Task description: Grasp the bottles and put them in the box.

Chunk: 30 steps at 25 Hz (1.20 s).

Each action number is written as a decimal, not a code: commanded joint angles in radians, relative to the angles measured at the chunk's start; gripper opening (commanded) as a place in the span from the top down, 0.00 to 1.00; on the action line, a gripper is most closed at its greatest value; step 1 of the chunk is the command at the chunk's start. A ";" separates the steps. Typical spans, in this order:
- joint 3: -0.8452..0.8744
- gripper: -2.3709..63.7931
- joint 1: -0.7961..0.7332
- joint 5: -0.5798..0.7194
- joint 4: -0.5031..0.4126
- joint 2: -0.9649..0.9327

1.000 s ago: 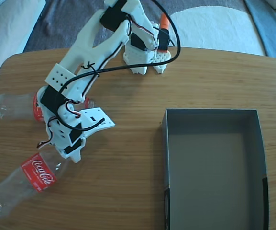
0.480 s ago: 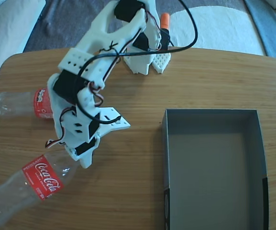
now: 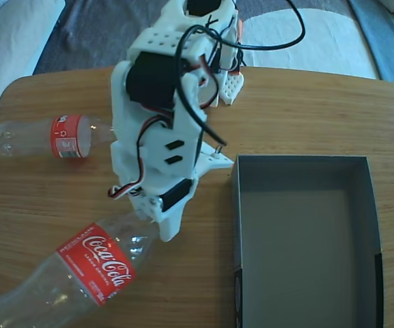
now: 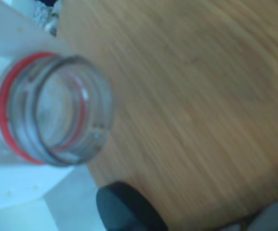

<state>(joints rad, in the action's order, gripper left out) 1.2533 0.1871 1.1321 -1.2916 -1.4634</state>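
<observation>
Tool (image 3: 161, 229) clamps the near bottle (image 3: 80, 277) at its neck, now lifted off the counter (image 3: 285, 116) vs. 1 s ago; second bottle (image 3: 53, 137) lies apart; box (image 3: 371, 205) empty, transfer next.

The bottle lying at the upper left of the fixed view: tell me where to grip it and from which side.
Probably grip the upper-left bottle from above, across its clear body just left of the red label or at the narrow neck that points right. It lies flat with its long axis running left to right, so the jaws should close across that axis. Bare table shows on both long sides of it.
</observation>
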 commanded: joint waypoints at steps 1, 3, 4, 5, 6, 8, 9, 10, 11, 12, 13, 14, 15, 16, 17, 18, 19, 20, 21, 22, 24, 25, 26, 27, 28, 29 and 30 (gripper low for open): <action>-0.126 0.97 -0.060 0.002 -0.058 -0.077; -0.172 0.97 -0.114 0.009 -0.107 -0.077; -0.195 0.97 -0.140 0.011 -0.130 -0.077; -0.213 0.97 -0.166 0.011 -0.152 -0.077; -0.233 0.97 -0.192 0.011 -0.170 -0.077; -0.264 0.97 -0.241 0.011 -0.202 -0.077; -0.275 0.97 -0.268 0.011 -0.215 -0.075; -0.281 0.97 -0.295 0.011 -0.227 -0.075; -0.282 0.97 -0.321 0.012 -0.236 -0.075; -0.282 0.97 -0.345 0.012 -0.241 -0.074; -0.278 0.97 -0.367 0.012 -0.247 -0.074; -0.270 0.97 -0.388 0.012 -0.247 -0.072; -0.270 0.97 -0.410 0.012 -0.249 -0.069; -0.270 0.97 -0.428 0.012 -0.249 -0.063; -0.270 0.97 -0.446 0.012 -0.239 -0.060; -0.268 0.97 -0.469 0.012 -0.233 -0.060; -0.268 0.97 -0.497 0.012 -0.232 -0.058; -0.265 0.97 -0.528 0.012 -0.232 -0.057; -0.258 0.97 -0.552 0.012 -0.232 -0.057; -0.242 0.97 -0.574 0.012 -0.230 -0.054; -0.215 0.97 -0.606 0.012 -0.230 -0.034; -0.202 0.97 -0.620 0.011 -0.232 -0.028; -0.192 0.97 -0.637 0.008 -0.232 -0.021; -0.181 0.97 -0.653 0.003 -0.232 -0.017; -0.172 0.97 -0.670 0.000 -0.232 -0.017; -0.158 0.97 -0.681 0.000 -0.232 -0.015; -0.141 0.97 -0.687 0.000 -0.230 -0.015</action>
<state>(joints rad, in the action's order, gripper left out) 1.1137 -0.4893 1.1382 -1.5294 -1.4634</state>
